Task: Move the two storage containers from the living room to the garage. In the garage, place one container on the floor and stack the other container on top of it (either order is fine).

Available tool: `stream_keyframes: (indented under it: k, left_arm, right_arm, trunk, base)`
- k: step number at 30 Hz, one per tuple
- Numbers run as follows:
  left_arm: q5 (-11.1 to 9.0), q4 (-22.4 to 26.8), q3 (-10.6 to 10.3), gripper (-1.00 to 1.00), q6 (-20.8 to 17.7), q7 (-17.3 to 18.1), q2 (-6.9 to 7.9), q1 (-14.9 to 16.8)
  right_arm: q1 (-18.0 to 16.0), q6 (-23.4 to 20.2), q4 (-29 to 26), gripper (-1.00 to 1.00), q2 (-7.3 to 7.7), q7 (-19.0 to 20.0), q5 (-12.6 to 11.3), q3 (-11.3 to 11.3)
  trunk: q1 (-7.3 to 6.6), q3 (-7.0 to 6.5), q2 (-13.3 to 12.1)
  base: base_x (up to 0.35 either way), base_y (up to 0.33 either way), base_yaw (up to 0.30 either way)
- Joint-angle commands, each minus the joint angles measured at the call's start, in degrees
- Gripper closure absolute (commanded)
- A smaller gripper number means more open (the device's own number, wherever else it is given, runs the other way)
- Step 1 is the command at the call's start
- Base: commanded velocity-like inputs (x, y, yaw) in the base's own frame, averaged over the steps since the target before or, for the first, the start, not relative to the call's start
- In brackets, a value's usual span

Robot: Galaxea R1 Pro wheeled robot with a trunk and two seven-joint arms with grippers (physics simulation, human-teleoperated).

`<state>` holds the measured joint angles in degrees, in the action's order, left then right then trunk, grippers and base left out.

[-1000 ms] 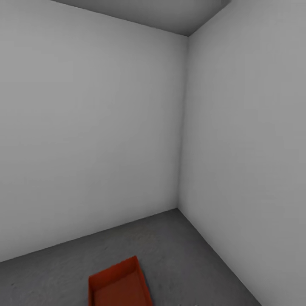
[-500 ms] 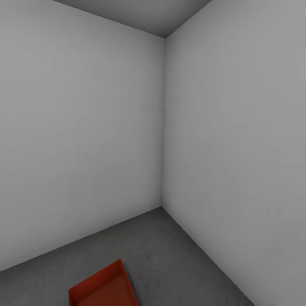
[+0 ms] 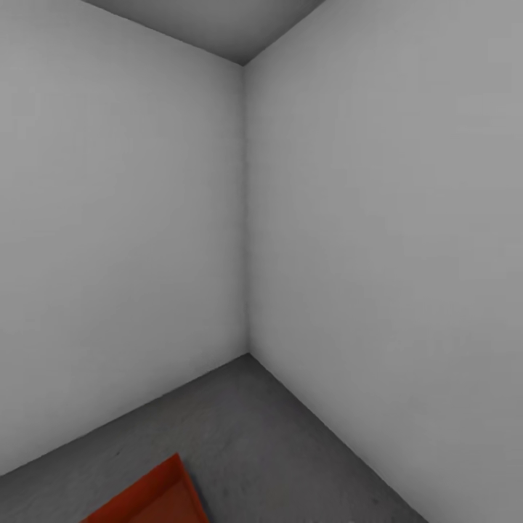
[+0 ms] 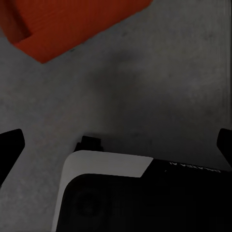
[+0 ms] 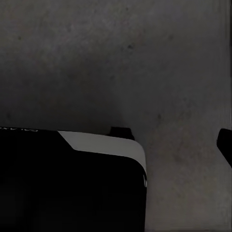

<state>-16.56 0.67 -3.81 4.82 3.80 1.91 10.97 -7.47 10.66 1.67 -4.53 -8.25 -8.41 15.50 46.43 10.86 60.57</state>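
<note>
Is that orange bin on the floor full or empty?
Empty, as far as shows: the bin's visible corner reveals only its own orange inside on the grey floor. Most of it is cut off by the picture's edge.

One orange-red storage container [image 3: 149, 497] is seen lying open side up on the dark grey concrete floor [image 3: 240, 428] of the garage, well out from the corner where two pale grey walls meet. Its finely ribbed side [image 4: 72, 24] is shown resting on that floor.

bare floor [image 3: 247, 428] lies open beside the storage container [image 3: 149, 501].
</note>
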Motion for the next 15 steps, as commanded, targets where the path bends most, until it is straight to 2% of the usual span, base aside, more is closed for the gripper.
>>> stream_keyframes:
  k: [1,15]
  left_arm:
    - [-0.6,-0.1,-0.4,-1.00,0.2,0.2,0.02,0.0]
    - [-0.6,-0.1,-0.4,-1.00,0.2,0.2,0.02,0.0]
  right_arm:
    - [-0.1,0.3,0.2,-1.00,-0.04,-0.1,-0.6,0.5]
    - [-0.1,0.3,0.2,-1.00,-0.11,0.0,-0.6,0.5]
  trunk:
    - [0.00,0.08,0.1]
    - [0.00,0.08,0.1]
  base:
    - [0.000,0.000,-0.294]
    - [0.000,0.000,-0.294]
